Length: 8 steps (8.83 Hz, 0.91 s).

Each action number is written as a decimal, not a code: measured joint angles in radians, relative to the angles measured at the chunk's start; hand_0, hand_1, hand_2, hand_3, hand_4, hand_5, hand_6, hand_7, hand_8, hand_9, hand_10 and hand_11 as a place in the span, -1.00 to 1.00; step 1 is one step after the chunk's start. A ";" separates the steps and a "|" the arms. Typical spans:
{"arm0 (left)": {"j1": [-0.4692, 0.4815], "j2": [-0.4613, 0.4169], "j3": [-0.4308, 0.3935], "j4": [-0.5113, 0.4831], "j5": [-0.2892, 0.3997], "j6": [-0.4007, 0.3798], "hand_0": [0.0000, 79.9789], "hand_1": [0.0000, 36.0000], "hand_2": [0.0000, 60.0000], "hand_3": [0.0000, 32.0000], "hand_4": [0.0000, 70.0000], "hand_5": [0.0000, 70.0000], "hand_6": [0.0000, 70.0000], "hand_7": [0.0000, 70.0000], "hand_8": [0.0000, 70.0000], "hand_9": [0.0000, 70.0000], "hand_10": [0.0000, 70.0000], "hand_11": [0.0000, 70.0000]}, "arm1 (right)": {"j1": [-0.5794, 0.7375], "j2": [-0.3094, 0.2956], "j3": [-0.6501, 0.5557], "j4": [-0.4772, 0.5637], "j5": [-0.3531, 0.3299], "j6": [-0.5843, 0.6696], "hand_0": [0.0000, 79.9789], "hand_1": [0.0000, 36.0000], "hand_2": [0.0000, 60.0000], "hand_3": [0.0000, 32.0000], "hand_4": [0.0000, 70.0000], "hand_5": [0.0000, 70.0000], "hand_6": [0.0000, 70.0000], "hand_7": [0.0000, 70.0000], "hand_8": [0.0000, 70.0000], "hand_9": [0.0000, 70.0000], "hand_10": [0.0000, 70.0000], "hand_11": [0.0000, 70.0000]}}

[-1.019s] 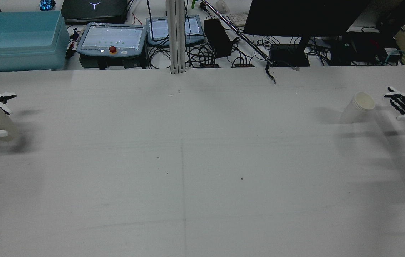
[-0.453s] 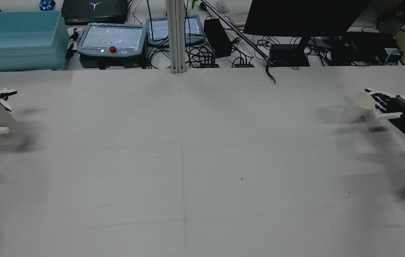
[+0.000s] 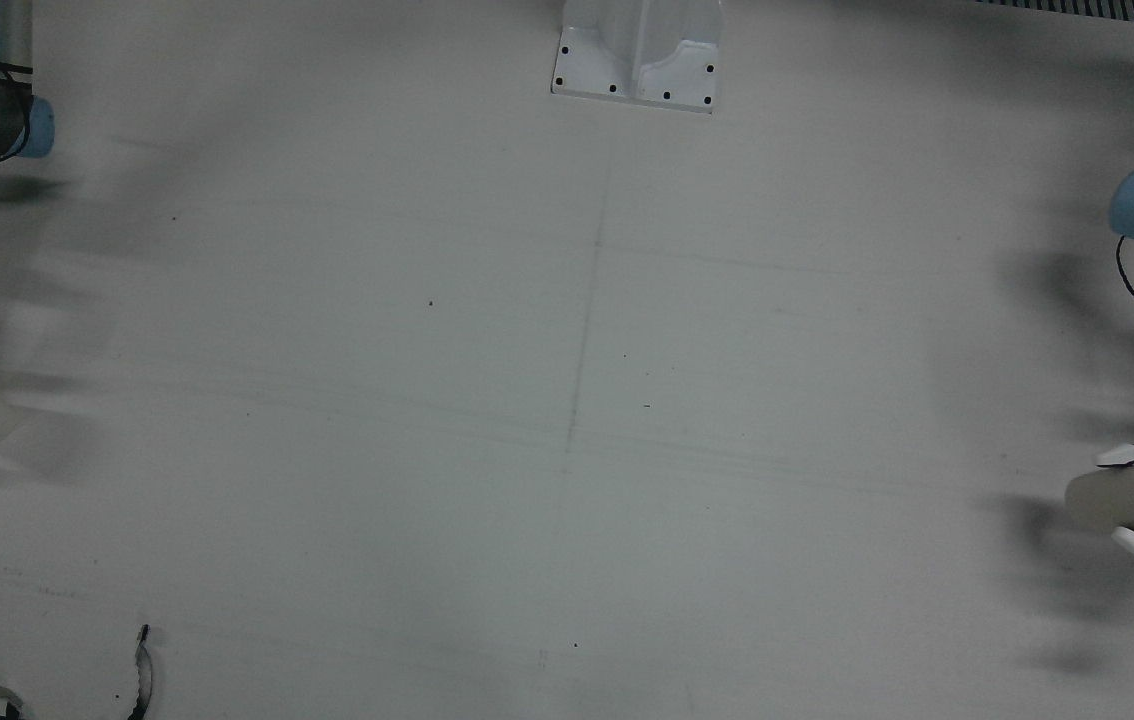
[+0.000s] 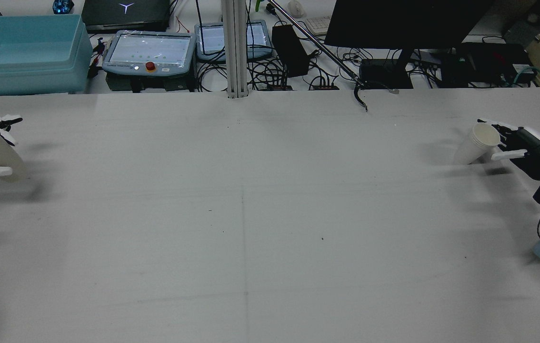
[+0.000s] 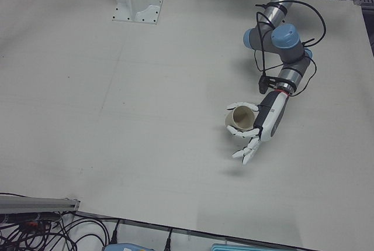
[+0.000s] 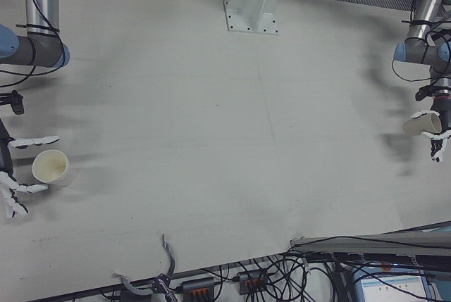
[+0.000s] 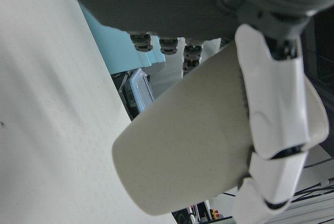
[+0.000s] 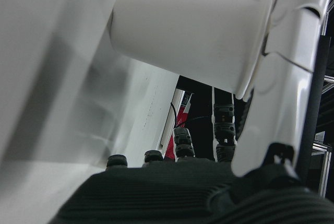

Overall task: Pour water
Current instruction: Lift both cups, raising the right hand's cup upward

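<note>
Two paper cups are in view, one at each far side of my table. My left hand (image 5: 257,128) is wrapped around the tan cup (image 5: 241,117). My right hand (image 4: 520,145) has spread fingers around the white cup (image 4: 477,142), but I cannot tell if it grips.

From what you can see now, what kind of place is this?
Probably a robotics lab: two robot arms at a white table, teach pendants with tangled cables behind it, and a monitor.
</note>
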 measured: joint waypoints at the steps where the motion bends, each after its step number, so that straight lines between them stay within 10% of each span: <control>1: 0.000 0.000 -0.001 0.000 -0.001 -0.001 0.42 1.00 1.00 -1.00 1.00 1.00 -0.71 -0.45 -0.89 -0.83 -0.91 -0.83 | -0.001 0.000 0.004 -0.001 0.000 -0.001 0.39 0.03 -1.00 -0.35 -0.94 -0.12 -0.84 -0.48 -1.00 -0.94 -1.00 -1.00; 5: 0.000 0.004 -0.002 -0.001 -0.001 0.000 0.43 1.00 1.00 -1.00 1.00 1.00 -0.73 -0.46 -0.89 -0.83 -0.91 -0.83 | -0.024 0.019 0.041 -0.031 0.001 -0.043 0.46 0.28 -0.64 -0.74 -0.69 0.07 -0.72 -0.27 -0.97 -0.89 -1.00 -1.00; 6: -0.001 0.007 -0.002 -0.001 -0.002 -0.001 0.43 1.00 1.00 -1.00 1.00 1.00 -0.73 -0.47 -0.89 -0.83 -0.91 -0.83 | -0.034 0.020 0.082 -0.064 0.001 -0.063 0.58 0.47 -0.29 -1.00 -0.05 0.35 -0.52 0.07 -0.91 -0.80 -1.00 -1.00; 7: -0.001 0.009 -0.002 -0.001 -0.002 -0.001 0.43 1.00 1.00 -1.00 1.00 1.00 -0.73 -0.47 -0.89 -0.83 -0.91 -0.83 | -0.041 0.020 0.134 -0.113 0.001 -0.081 0.99 0.96 0.78 -1.00 0.49 1.00 0.27 1.00 -0.29 0.02 -0.69 -0.47; 8: -0.001 0.010 -0.001 -0.002 -0.002 -0.002 0.41 1.00 1.00 -1.00 1.00 1.00 -0.73 -0.47 -0.89 -0.84 -0.91 -0.84 | -0.047 0.018 0.185 -0.168 0.002 -0.095 1.00 1.00 1.00 -1.00 0.43 1.00 0.77 1.00 0.33 0.83 -0.02 0.47</control>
